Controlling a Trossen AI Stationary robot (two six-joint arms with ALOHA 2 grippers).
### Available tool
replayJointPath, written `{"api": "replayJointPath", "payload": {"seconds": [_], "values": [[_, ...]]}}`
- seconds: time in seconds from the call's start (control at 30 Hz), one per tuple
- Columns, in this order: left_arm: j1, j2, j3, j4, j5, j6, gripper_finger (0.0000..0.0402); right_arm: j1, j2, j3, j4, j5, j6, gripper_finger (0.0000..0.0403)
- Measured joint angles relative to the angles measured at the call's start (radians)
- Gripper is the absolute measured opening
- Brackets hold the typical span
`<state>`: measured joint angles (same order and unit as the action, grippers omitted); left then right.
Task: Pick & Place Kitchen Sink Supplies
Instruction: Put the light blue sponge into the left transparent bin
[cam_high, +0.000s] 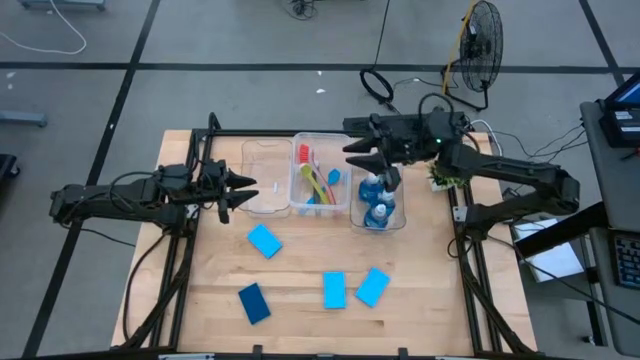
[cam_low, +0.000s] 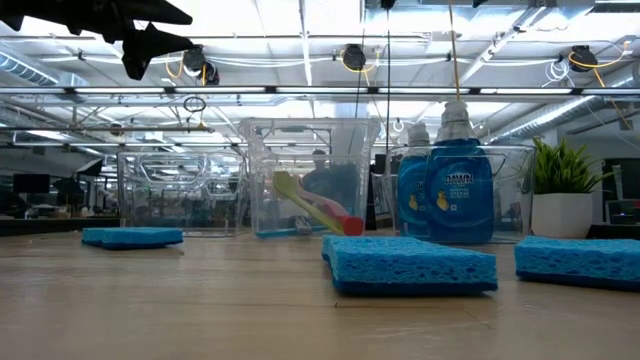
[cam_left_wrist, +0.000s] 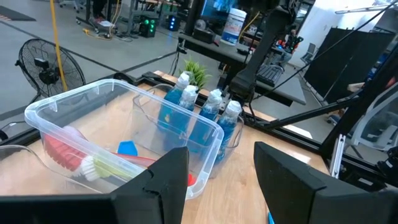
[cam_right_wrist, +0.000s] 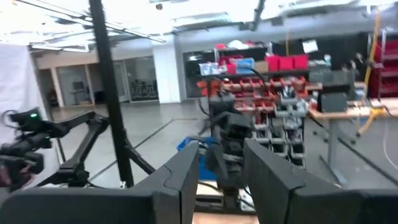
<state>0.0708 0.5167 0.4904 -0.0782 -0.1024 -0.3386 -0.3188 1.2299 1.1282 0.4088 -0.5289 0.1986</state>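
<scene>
Several blue bottles (cam_high: 376, 200) with pale caps stand upright in the right clear bin (cam_high: 400, 222). Several brushes (cam_high: 318, 180) lie in the middle bin (cam_high: 297, 160). Several blue sponges lie flat on the wooden table: one (cam_high: 264, 240) near the bins, a darker one (cam_high: 254, 303), and two (cam_high: 334, 290) (cam_high: 372, 286) toward the near edge. My left gripper (cam_high: 238, 190) hovers open at the left bin (cam_high: 265, 178), its fingers (cam_left_wrist: 161, 180) with nothing between them. My right gripper (cam_high: 360, 152) is high above the bottle and brush bins, open, nothing between its fingers (cam_right_wrist: 180, 180).
The left bin holds nothing that I can see. A small potted plant (cam_low: 560, 190) stands at the table's far right, beside the bottle bin. A black frame (cam_high: 460, 215) runs along the table's sides. Bare wood lies between the sponges and the near edge.
</scene>
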Motion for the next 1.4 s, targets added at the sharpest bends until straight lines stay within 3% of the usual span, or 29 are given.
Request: {"api": "replayJointPath", "payload": {"seconds": [0.6, 0.73, 1.27, 1.4], "values": [[0.000, 0.000, 0.000, 0.000, 0.000, -0.007, 0.0186, 0.053, -0.049, 0.000, -0.090, 0.005, -0.080, 0.0116], [0.000, 0.000, 0.000, 0.000, 0.000, -0.007, 0.0186, 0.053, -0.071, 0.000, -0.208, 0.017, -0.049, 0.0116], [0.000, 0.000, 0.000, 0.000, -0.001, -0.002, 0.0186, 0.053, -0.305, 0.002, -0.793, 0.267, 0.047, 0.0116], [0.000, 0.000, 0.000, -0.001, -0.001, 0.004, 0.0187, 0.053, -0.338, 0.002, -0.901, 0.271, 0.076, 0.0116]]}}
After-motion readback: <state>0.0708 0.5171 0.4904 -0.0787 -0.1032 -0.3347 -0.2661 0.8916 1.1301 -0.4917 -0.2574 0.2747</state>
